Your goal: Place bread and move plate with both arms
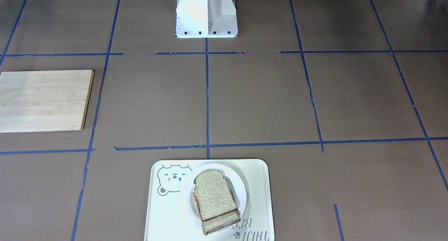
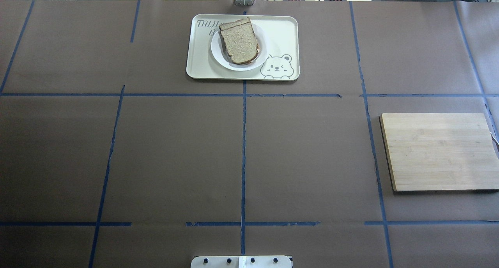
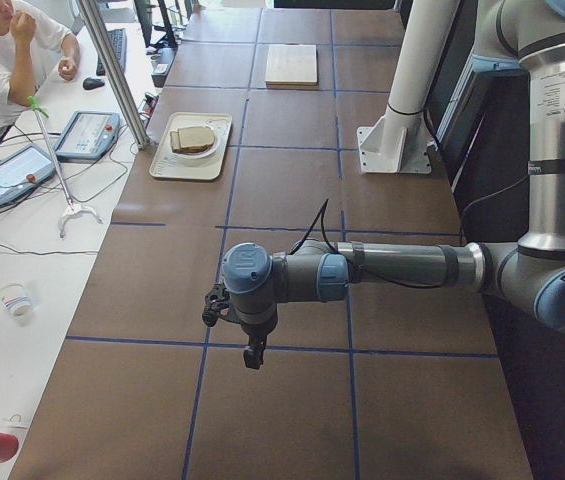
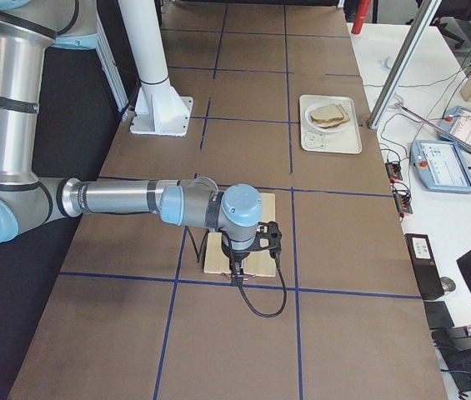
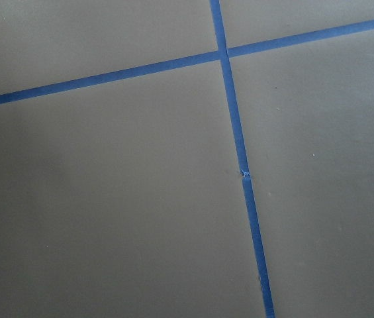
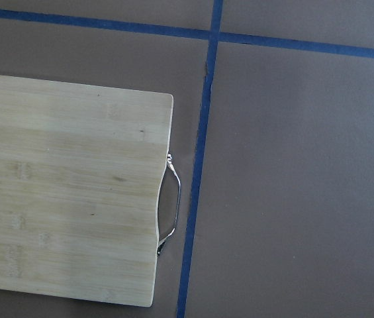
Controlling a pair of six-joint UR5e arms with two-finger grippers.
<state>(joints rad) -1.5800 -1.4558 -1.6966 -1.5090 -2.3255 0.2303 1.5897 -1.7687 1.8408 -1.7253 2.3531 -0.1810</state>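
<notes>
The bread (image 1: 213,195) is a speckled slice with a dark crust, lying on another slice on the white plate (image 1: 242,193). The plate sits on the cream bear tray (image 1: 260,185) at the table's far middle edge; the bread (image 2: 238,40) and plate (image 2: 217,53) show in the overhead view too. My left gripper (image 3: 254,352) hangs over bare table, far from the tray. My right gripper (image 4: 235,271) hangs just past the handle end of the wooden board. Both show only in the side views, so I cannot tell whether they are open or shut. Neither wrist view shows fingers.
A wooden cutting board (image 2: 438,151) with a metal handle (image 6: 170,212) lies on the robot's right side. The white pedestal base (image 1: 206,13) stands at the near middle edge. Blue tape lines cross the brown table. A person (image 3: 2,60) sits beyond the far edge.
</notes>
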